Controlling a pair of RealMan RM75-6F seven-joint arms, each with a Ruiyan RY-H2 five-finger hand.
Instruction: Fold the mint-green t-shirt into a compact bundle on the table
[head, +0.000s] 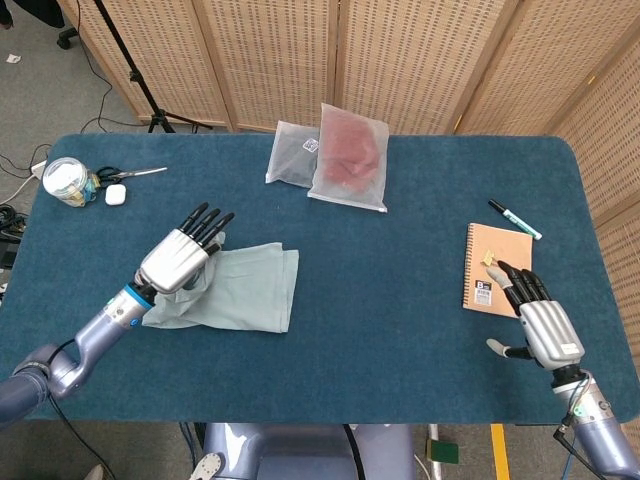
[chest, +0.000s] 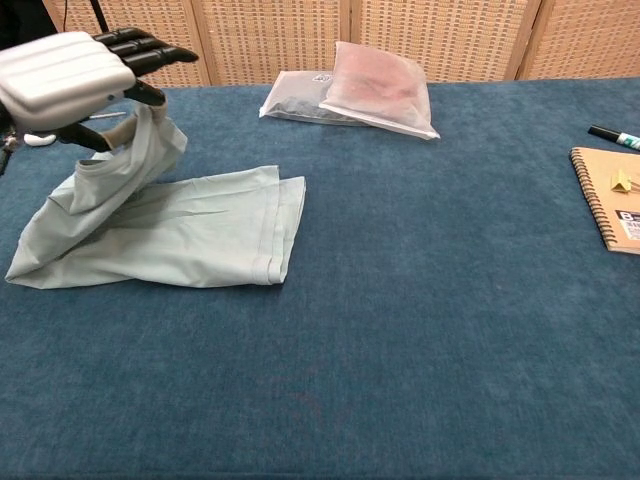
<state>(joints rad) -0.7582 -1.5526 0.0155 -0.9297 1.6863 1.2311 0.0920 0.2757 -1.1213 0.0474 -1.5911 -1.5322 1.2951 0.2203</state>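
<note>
The mint-green t-shirt (head: 250, 290) lies as a long folded strip on the left half of the blue table (head: 400, 330). My left hand (head: 180, 260) pinches the shirt's left end and holds it lifted over the strip's middle. In the chest view the same left hand (chest: 65, 75) is raised above the table, and the t-shirt (chest: 200, 235) drapes down from under it in a loose fold. My right hand (head: 540, 328) hovers near the table's front right corner, fingers spread, holding nothing, just in front of the notebook (head: 500, 255).
Two plastic bags (head: 345, 155) lie at the back centre. A marker pen (head: 515, 220) sits behind the notebook. At the far left stand a jar (head: 65, 180), scissors (head: 130, 173) and a small white case (head: 115, 195). Wicker screens stand behind the table.
</note>
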